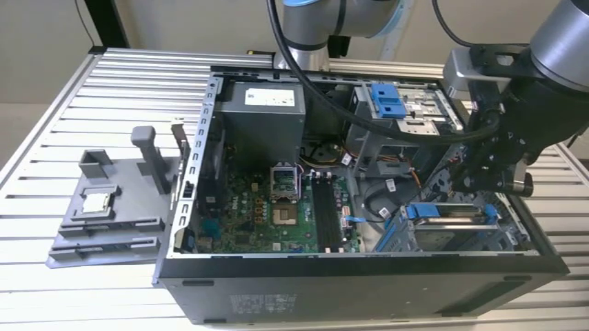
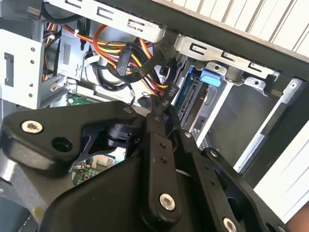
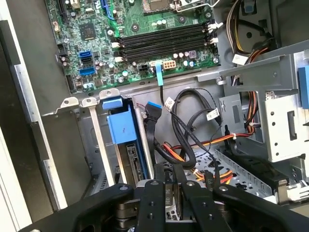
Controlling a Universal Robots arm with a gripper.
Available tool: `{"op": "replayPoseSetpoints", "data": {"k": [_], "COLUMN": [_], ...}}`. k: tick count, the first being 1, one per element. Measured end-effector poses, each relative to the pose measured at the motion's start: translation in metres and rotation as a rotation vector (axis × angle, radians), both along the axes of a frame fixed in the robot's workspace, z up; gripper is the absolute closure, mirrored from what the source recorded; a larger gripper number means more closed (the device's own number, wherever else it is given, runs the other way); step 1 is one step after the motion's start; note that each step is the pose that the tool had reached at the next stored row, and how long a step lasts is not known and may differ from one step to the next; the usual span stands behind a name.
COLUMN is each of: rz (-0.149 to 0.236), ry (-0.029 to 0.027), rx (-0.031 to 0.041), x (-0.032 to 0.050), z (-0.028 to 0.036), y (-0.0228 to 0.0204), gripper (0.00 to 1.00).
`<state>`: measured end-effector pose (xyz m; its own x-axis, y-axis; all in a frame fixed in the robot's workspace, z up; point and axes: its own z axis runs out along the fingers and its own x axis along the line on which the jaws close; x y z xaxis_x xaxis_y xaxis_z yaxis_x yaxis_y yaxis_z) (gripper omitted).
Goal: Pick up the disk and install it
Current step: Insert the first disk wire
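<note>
**Exterior view.**
- Computer case (image 1: 368,289): laid open on the slatted counter (image 1: 55,296).
- Disk (image 1: 448,214): slotted in the drive bay at the case corner toward the exterior view's right, with blue rails showing.
- End effector (image 1: 471,187): poised inside the case, just above the disk.

**Second wrist view.**
- End effector (image 2: 155,110): fingers drawn narrow, nothing seen gripped between them.
- Disk (image 2: 193,100): lodged in the bay beyond the fingertips.
- Cable bundle (image 2: 111,46): red, yellow and black leads, draped near the fingers.

**First wrist view.**
- End effector (image 3: 176,171): narrow, nothing held.
- Disk (image 3: 131,162): seen edge-on in the bay, beside the metal dividers.
- Black cables (image 3: 186,130): looped close by the fingers.

**Risk, as judged.**
- The loose cables may be snagged or pinched by the end effector.
- The disk may be jammed on its rails if it is pressed off-axis.
- The disk may be left only part-seated in the bay.
</note>
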<state>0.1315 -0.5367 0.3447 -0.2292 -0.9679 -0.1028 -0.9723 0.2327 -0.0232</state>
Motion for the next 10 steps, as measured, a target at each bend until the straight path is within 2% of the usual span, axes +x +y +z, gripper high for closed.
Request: {"op": "replayPoseSetpoints", "data": {"k": [10], "rz": [0.000], "ry": [0.0000], "rx": [-0.0005], "x": [-0.0001], "z": [0.0002], "y": [-0.0004], "gripper": [1.00]}}
